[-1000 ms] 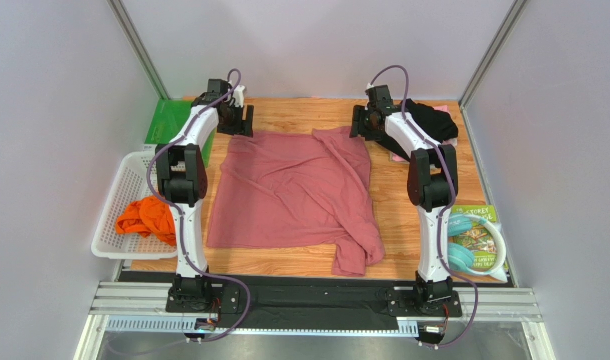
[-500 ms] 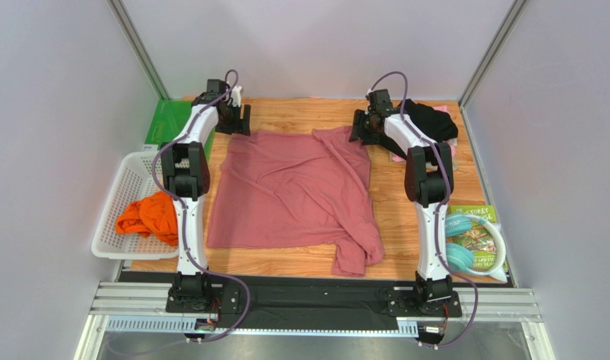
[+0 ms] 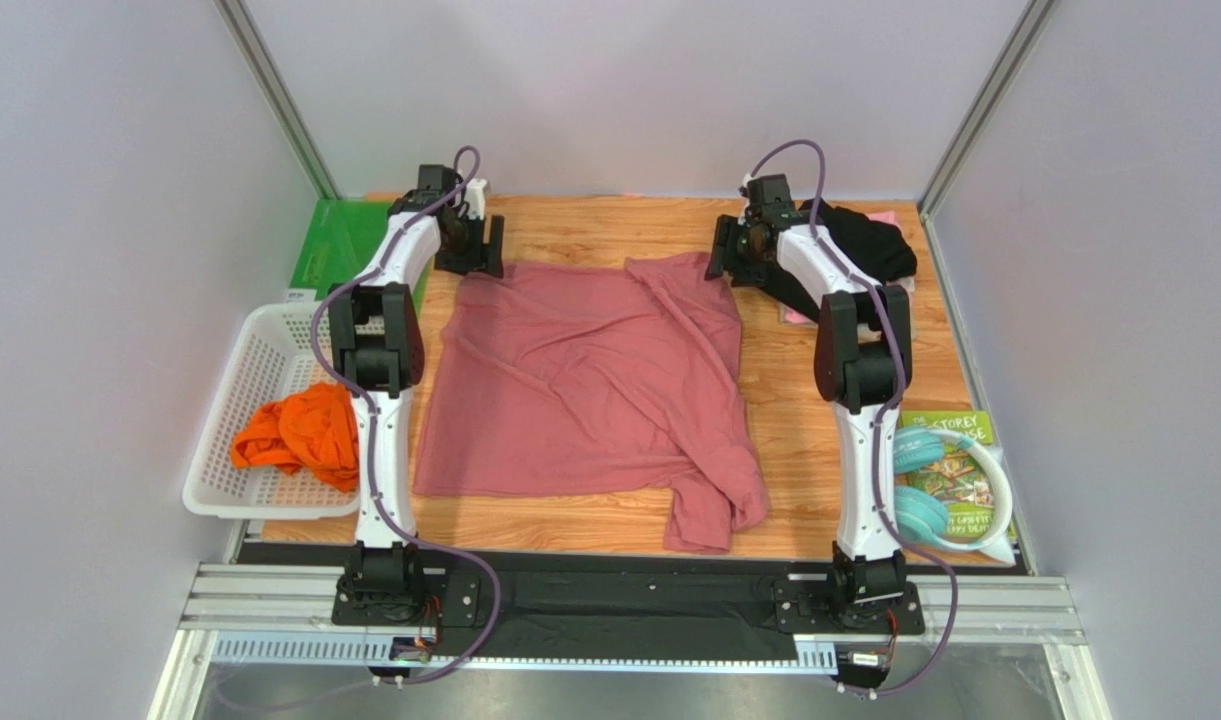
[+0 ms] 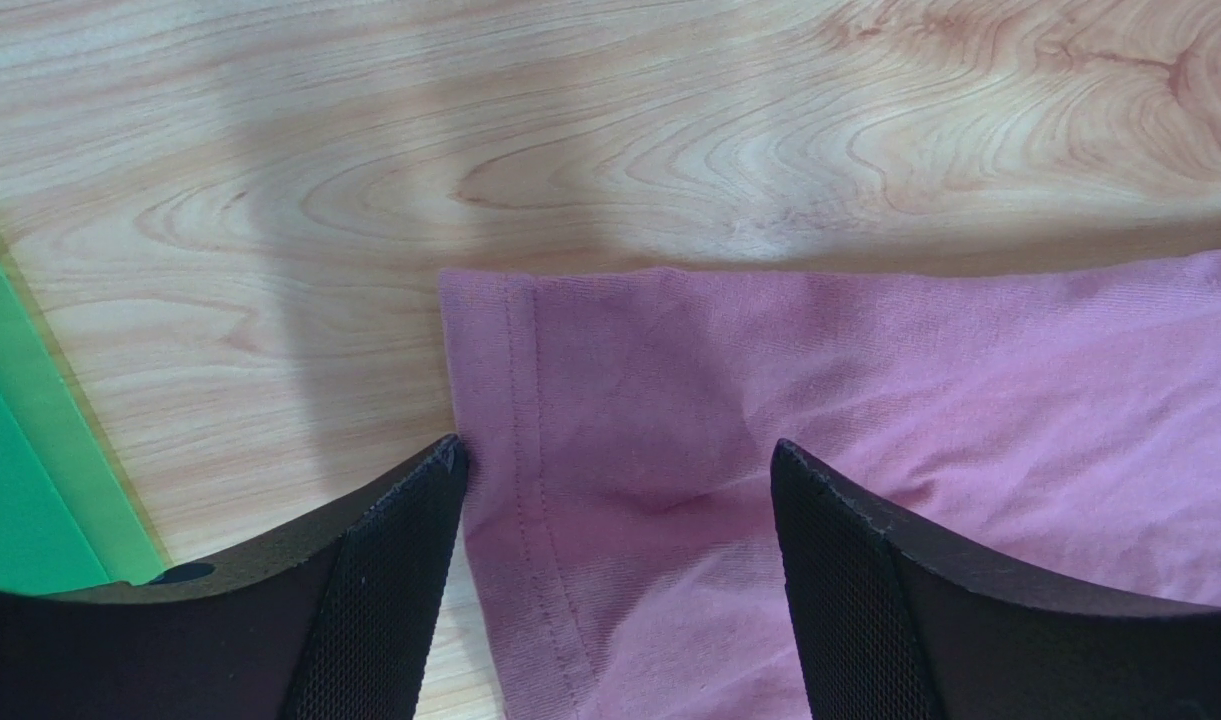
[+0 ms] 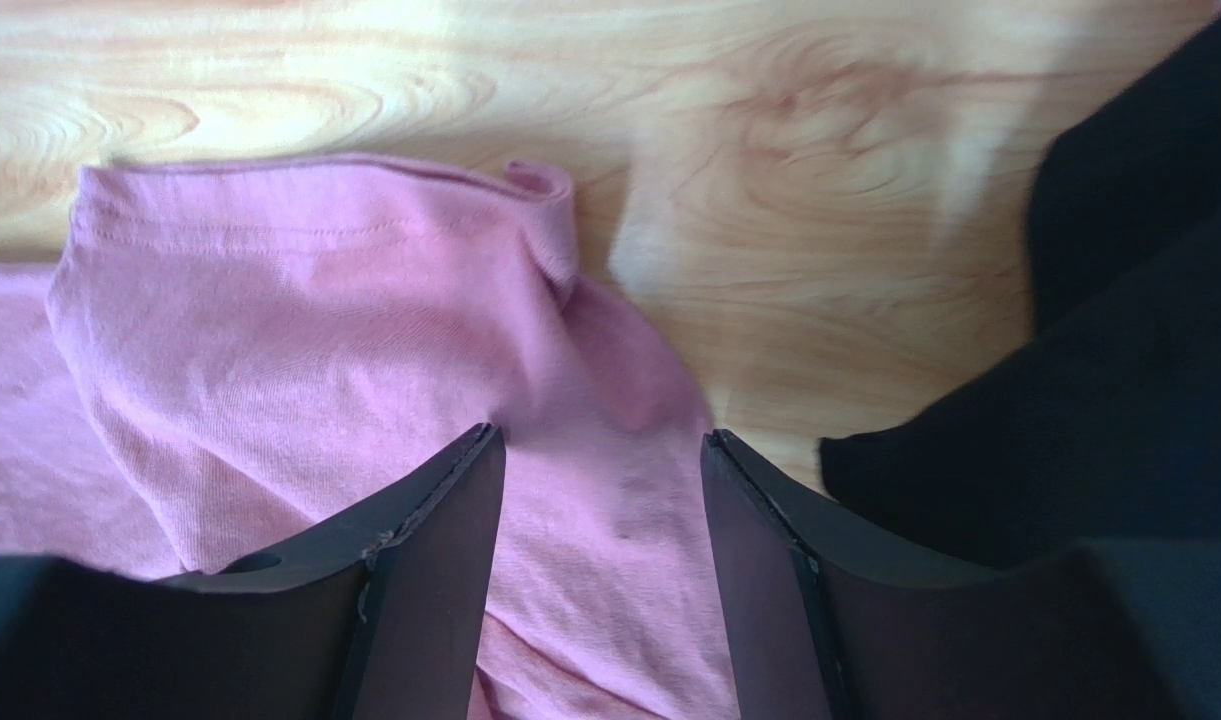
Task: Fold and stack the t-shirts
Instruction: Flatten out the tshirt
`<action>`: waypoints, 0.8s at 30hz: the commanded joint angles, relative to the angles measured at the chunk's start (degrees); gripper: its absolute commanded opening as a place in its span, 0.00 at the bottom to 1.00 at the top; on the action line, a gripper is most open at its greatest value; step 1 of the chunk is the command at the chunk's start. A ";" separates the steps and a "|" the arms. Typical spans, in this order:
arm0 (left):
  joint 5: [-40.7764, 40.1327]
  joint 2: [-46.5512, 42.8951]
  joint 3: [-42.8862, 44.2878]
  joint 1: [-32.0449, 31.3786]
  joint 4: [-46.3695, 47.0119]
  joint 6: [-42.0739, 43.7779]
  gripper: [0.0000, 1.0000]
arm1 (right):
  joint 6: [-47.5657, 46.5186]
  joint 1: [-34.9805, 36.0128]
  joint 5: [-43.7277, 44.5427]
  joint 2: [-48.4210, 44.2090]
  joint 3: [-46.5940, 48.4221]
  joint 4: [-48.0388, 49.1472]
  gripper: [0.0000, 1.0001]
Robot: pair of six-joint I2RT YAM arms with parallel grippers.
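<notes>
Rose-pink t-shirt lying flat, left gripper open over its far left corner, right gripper open over its far right corner

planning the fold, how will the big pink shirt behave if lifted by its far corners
Probably floppy: the dusty-rose shirt lies wrinkled with a sleeve flopped over. It would likely sag between the left tool and right tool. The thin knit looks light.

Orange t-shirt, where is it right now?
In the top view, the orange t-shirt lies bunched in the white mesh basket beside the table's left edge, left of the dusty-rose t-shirt.
</notes>
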 commanded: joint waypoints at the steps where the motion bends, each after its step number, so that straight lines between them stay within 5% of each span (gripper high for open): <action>1: 1.18 0.87 3.37 -0.09 -0.12 0.00 0.80 | -0.87 -1.08 -0.86 -0.35 3.36 0.63 0.57; 18: 1.53 1.31 3.82 -0.09 -0.12 0.79 0.75 | 3.53 -0.56 -10.26 5.63 6.09 0.90 0.42; 20: 1.62 1.22 3.64 -0.09 -0.21 0.79 0.74 | 3.44 -0.64 -10.35 5.54 6.00 0.72 0.34; 21: 1.62 1.05 3.55 -0.09 -0.21 0.79 0.72 | 3.35 -0.64 -10.52 5.45 6.09 0.63 0.21; 24: 1.45 0.87 3.55 -0.09 -0.12 0.79 0.53 | 3.09 -0.56 -10.35 4.93 6.18 0.28 0.00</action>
